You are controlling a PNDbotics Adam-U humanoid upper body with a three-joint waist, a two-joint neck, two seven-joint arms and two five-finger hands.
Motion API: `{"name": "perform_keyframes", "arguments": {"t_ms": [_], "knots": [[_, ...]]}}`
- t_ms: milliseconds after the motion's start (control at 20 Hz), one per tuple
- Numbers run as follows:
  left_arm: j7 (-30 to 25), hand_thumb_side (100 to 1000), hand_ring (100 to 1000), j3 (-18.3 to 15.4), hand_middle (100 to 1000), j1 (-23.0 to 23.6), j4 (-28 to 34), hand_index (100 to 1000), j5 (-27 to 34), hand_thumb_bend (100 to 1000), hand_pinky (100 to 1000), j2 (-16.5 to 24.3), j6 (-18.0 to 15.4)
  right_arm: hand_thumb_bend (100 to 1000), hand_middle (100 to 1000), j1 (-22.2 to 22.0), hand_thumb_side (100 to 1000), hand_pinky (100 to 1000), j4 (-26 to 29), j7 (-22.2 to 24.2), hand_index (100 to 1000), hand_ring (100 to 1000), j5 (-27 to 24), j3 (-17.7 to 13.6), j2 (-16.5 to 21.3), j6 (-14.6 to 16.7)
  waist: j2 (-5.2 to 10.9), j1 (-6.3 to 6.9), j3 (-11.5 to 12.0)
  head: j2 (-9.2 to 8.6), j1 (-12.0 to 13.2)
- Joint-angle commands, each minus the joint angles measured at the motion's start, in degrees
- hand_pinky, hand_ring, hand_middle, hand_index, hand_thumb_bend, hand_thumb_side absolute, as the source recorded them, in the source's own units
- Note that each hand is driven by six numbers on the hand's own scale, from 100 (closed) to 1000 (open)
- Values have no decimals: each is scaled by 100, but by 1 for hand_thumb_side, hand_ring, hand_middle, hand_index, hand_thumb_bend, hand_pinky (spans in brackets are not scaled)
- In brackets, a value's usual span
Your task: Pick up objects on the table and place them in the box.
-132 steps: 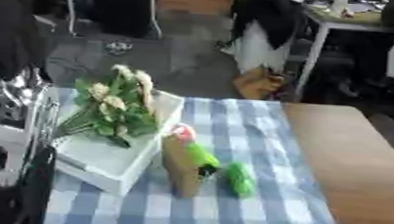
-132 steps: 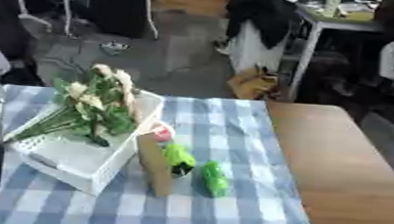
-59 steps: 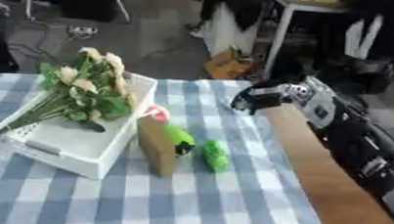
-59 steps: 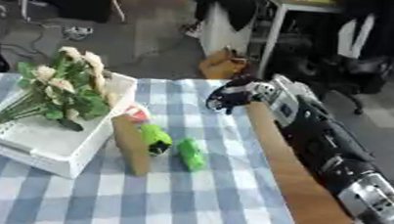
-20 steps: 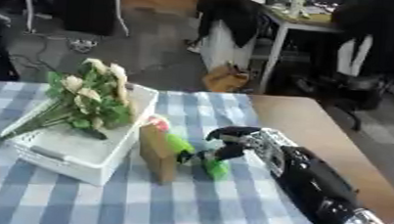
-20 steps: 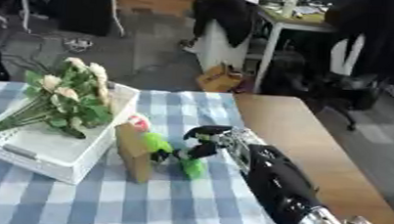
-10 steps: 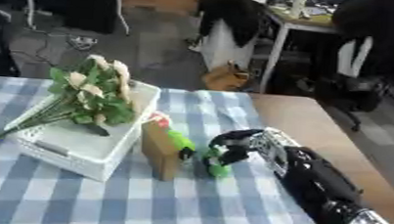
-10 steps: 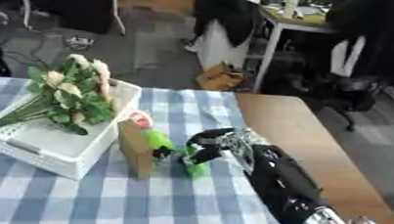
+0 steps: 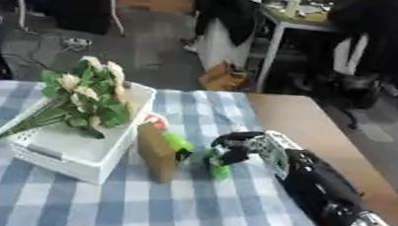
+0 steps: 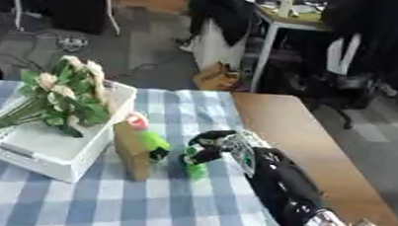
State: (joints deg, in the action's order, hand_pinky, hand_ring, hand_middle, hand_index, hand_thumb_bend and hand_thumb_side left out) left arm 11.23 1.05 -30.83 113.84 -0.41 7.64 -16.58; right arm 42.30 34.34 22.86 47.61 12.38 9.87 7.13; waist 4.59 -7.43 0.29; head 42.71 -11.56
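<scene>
A small bright green object lies on the blue checked tablecloth, right of a brown upright carton. My right hand comes in from the lower right and sits on top of the green object, fingers curled over its upper part; only the lower end shows. A green bottle-like thing with a pink cap leans against the carton. The white box stands at the left and holds a bouquet of pale flowers. My left hand shows in no view.
The bouquet's stems stick out over the box's left side. Bare brown tabletop runs along the right of the cloth. Chairs, a desk and hanging clothes stand beyond the table's far edge.
My right hand has settled lower onto the small green object and its fingers have curled round it. The box, carton and bottle stay put.
</scene>
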Motion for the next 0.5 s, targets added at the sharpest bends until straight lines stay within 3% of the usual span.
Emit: {"name": "perform_keyframes", "arguments": {"t_ms": [50,200,500], "knots": [[-38,859,808,41,805,-52,75,868,4,100,680,89,8,379,1000,40,922,886,-127,-323,1000,1000,-414,-203,-70,-553,160,-96,-15,116,-159],[-48,858,807,44,804,-51,75,866,8,100,680,91,7,393,1000,-45,905,885,-145,-400,1000,1000,-575,-210,-101,-758,170,-130,-10,138,-231],[-38,857,806,39,801,-59,75,863,13,100,680,86,-5,376,1000,-148,867,877,-137,-63,1000,1000,-714,-147,-154,-980,182,-169,20,141,-273]]}}
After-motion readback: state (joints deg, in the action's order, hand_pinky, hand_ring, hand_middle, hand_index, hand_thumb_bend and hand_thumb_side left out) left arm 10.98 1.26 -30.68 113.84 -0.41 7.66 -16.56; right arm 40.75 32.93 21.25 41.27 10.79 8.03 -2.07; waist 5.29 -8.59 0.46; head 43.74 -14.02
